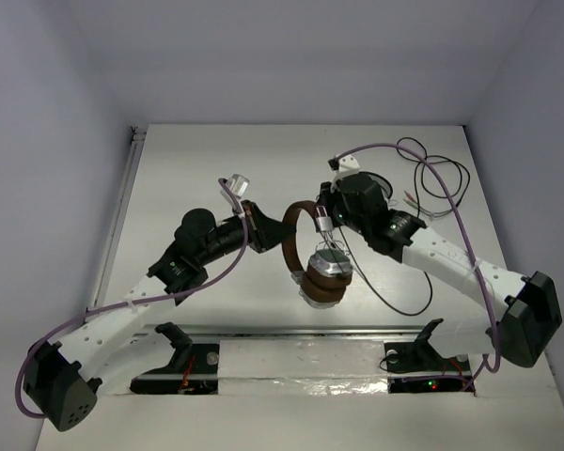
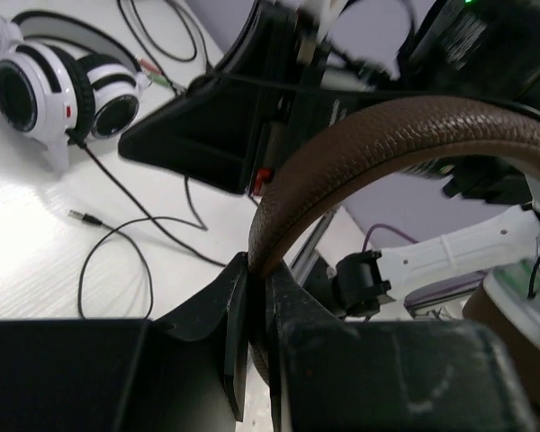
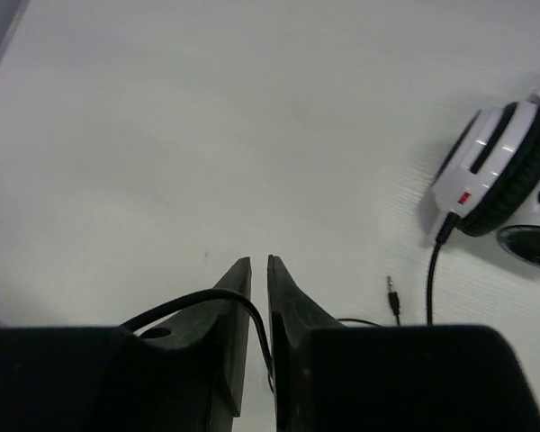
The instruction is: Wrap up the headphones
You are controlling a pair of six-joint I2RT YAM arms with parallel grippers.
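Observation:
The headphones hang above the table, with the brown headband [image 1: 291,240] over the silver earcups and brown pads [image 1: 327,274]. My left gripper [image 1: 256,225] is shut on the headband [image 2: 387,135], which is pinched between its fingertips in the left wrist view, where the gripper [image 2: 256,265] fills the bottom. My right gripper [image 1: 325,222] is just above the earcups, its jaws almost closed on the thin black cable [image 3: 198,306], which runs into the gap of the gripper [image 3: 259,261]. A silver earcup [image 2: 522,297] shows at the right edge.
White-and-black striped headphones [image 2: 54,90] lie on the table, also seen in the right wrist view [image 3: 504,180]. Their black cable and jack plug [image 3: 391,292] lie beside them. Loose cable loops [image 1: 432,178] lie at the back right. Grey walls surround the table.

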